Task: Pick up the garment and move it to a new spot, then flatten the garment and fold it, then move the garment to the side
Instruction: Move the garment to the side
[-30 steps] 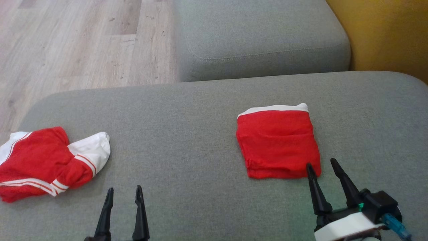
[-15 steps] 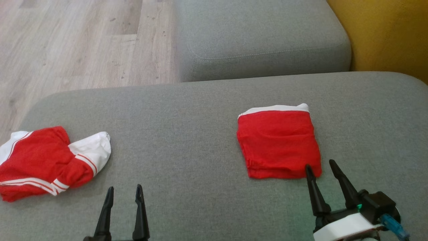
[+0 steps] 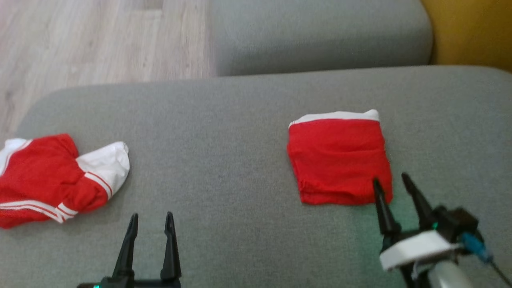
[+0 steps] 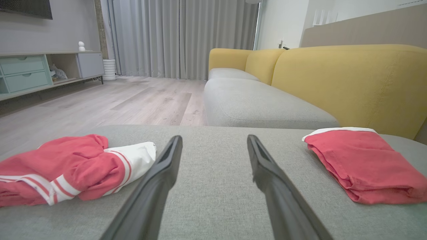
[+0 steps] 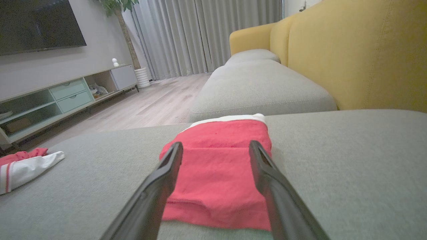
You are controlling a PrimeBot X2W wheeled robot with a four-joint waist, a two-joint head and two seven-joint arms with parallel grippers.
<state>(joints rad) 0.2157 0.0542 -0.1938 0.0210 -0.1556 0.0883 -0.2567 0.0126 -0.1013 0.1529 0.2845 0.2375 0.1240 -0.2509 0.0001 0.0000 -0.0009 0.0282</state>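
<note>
Folded garment (image 3: 340, 160) lies dead ahead of right gripper (image 3: 390, 178), fingers spread and empty at its near-right corner; left gripper (image 3: 152, 215), likewise spread, sits well apart.

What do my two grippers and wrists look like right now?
Left gripper: two long, tapered black fingers, a green light at the base. Right gripper: matching black fingers on a black body, white wrist collar, green light, blue connector with a dark cable.
</note>
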